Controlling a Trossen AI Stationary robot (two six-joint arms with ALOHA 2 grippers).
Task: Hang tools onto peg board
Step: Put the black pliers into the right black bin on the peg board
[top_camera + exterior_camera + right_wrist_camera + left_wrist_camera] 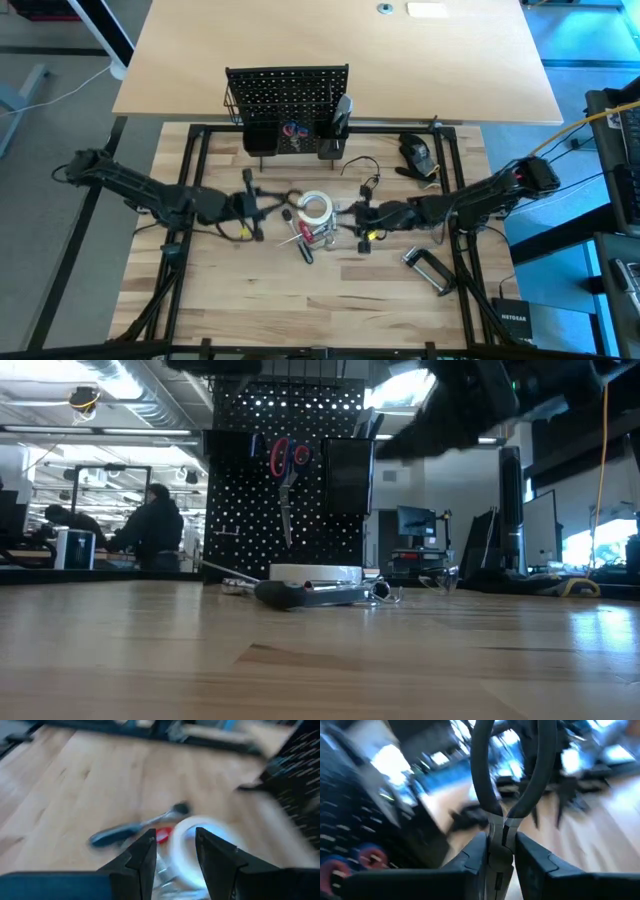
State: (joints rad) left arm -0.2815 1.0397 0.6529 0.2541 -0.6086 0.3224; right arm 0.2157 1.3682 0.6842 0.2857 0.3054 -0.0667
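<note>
My left gripper was clamped on the pliers, handles pointing away, left of the frame's centre in the overhead view. My right gripper hung over the tape roll with fingers apart, nothing between them. The peg board stood upper centre, scissors already hung. I judged the job wanted slow, level carrying — grip firm — toward a free cup.

Tape roll blurred behind end effector, pliers handles cut off
</note>
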